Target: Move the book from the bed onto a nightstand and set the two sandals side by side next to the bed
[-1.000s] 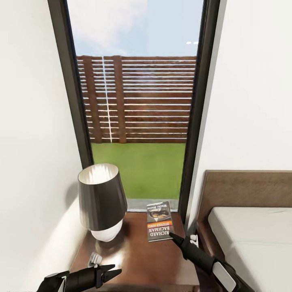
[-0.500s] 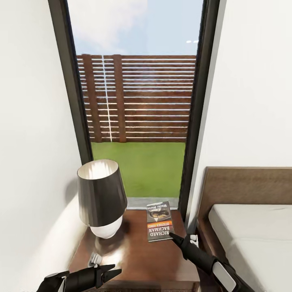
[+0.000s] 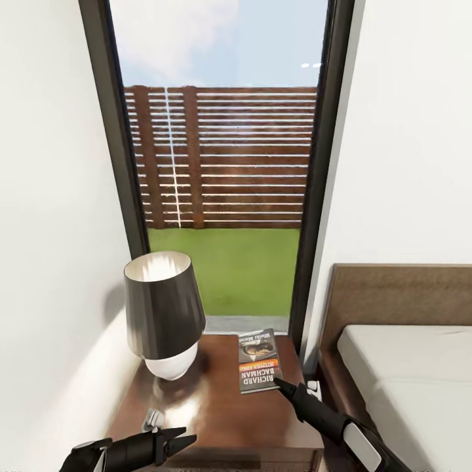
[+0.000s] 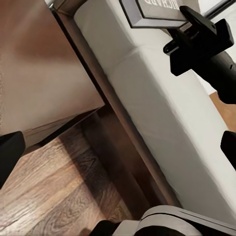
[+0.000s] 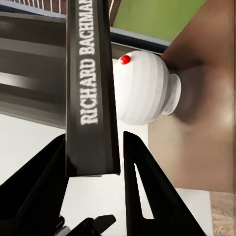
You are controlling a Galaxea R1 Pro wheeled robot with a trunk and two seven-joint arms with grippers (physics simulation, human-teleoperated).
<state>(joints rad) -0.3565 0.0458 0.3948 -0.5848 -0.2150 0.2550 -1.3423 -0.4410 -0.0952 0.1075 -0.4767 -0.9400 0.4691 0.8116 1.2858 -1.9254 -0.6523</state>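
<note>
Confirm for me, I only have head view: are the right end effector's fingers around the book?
Observer: Right wrist view: the book's spine sits between both fingers of the right end effector. It is clamped.
Operator: Left one open?
Observer: Left wrist view: the left end effector's fingers stand wide apart, holding nothing.
Operator: What's under it?
Observer: Wood floor between the nightstand and the bed.

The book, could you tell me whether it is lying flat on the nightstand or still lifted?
Still lifted: the book is held cover up above the nightstand, beside the lamp, the right gripper at its near edge.
</note>
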